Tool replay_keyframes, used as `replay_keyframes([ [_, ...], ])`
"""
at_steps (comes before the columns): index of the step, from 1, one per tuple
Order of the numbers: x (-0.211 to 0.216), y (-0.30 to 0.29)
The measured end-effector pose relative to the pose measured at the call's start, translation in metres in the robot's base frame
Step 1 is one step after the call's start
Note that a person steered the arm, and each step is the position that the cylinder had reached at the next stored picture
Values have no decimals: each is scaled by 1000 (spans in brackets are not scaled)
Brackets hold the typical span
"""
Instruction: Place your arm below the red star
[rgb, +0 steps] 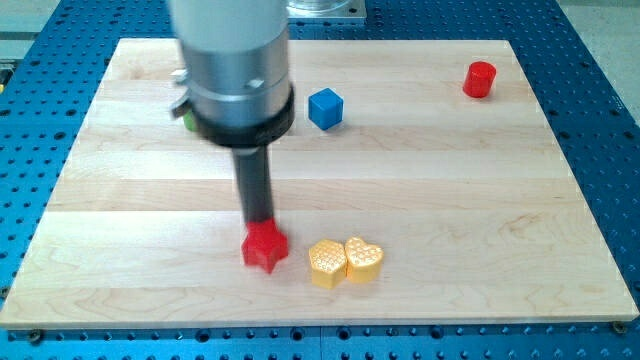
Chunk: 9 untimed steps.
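The red star (265, 248) lies on the wooden board (480, 200), low and left of centre in the view. My tip (260, 222) is at the star's upper edge, touching it or just above it; the rod rises straight up from there into the wide grey arm body. The star's upper point is partly hidden by the rod.
Two yellow blocks sit just right of the star: a hexagon-like one (326, 262) and a heart (364, 259), touching each other. A blue cube (325, 108) lies near the top centre. A red cylinder (480, 79) is at the top right. A green block (187, 120) peeks out behind the arm.
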<state>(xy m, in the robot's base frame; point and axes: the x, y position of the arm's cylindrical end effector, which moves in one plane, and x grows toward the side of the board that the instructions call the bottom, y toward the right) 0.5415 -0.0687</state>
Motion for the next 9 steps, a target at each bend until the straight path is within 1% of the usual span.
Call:
replay_keyframes([
  [1,6,-5],
  [2,-22,14],
  [3,-62,132],
  [4,-1,198],
  [5,77,174],
  [7,77,125],
  [9,77,-9],
])
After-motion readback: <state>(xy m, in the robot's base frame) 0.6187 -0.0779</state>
